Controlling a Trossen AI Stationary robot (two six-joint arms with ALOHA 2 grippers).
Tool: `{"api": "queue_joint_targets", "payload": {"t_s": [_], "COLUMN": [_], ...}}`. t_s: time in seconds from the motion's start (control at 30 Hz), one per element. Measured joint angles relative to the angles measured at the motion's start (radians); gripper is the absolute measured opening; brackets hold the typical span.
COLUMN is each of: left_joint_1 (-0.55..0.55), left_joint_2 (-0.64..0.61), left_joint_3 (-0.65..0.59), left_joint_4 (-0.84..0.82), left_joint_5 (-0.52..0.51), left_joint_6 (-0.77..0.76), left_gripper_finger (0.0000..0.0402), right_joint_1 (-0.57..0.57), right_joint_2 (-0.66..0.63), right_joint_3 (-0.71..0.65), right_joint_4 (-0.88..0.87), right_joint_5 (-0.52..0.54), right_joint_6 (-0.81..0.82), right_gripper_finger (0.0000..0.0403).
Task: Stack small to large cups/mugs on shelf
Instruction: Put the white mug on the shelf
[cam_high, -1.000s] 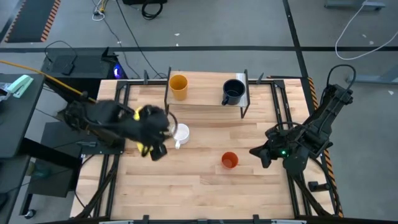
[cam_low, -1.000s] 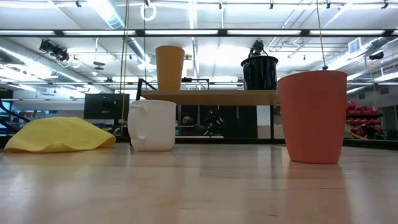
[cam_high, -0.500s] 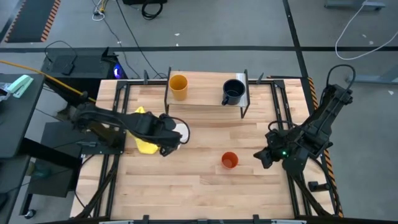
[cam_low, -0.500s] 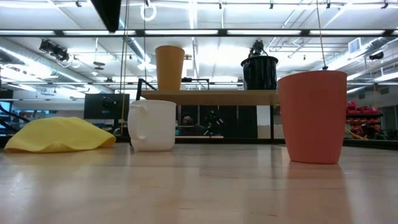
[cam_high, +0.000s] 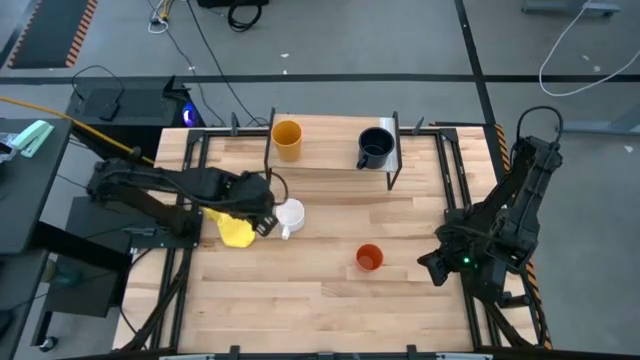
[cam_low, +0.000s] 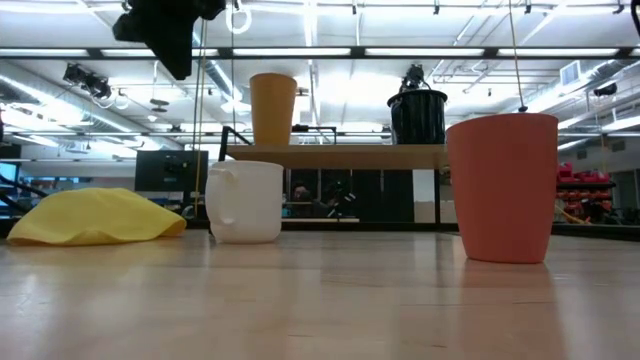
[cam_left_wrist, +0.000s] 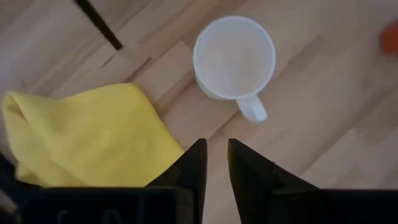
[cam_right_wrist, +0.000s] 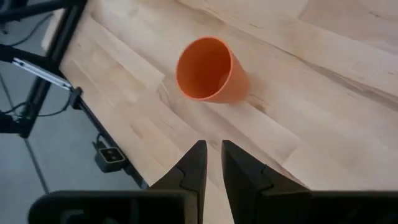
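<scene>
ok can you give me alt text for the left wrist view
Looking down past the left gripper, whose two dark fingers stand slightly apart and hold nothing, an empty white mug sits upright on the wooden tabletop. A crumpled yellow cloth lies beside the mug, close to the fingers.

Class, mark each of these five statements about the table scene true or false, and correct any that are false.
1. The yellow-orange cup stands on the shelf. True.
2. The navy mug stands on the tabletop beside the orange-red cup. False: it is on the shelf.
3. The white mug holds liquid. False: it looks empty.
4. A yellow cloth lies beside the white mug. True.
5. The left end effector grips the white mug. False: it holds nothing.
</scene>
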Motion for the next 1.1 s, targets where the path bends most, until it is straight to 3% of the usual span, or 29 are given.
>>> {"api": "queue_joint_targets", "payload": {"t_s": [0.17,0.4,0.6,1.1], "left_joint_1": [0.007,-0.002,-0.002,0.034], "left_joint_2": [-0.063,-0.072,-0.087,-0.292], "left_joint_3": [-0.059,-0.148,-0.318,-0.721], "left_joint_4": [0.080,0.134,0.385,0.956], "left_joint_5": [0.007,0.028,0.123,0.153], "left_joint_6": [-0.070,-0.096,-0.087,-0.233], "left_gripper_finger": [0.0057,0.0050,0.0049,0.0049], "right_joint_1": [0.036,0.080,0.093,0.119], "right_joint_2": [0.000,-0.004,-0.004,-0.003], "right_joint_3": [0.000,0.000,0.000,0.000], "right_joint_4": [-0.046,-0.164,-0.153,-0.145], "right_joint_5": [0.013,-0.081,-0.082,-0.084], "right_joint_6": [0.067,0.218,0.218,0.213], "right_gripper_finger": [0.0056,0.0069,0.0094,0.0106]}}
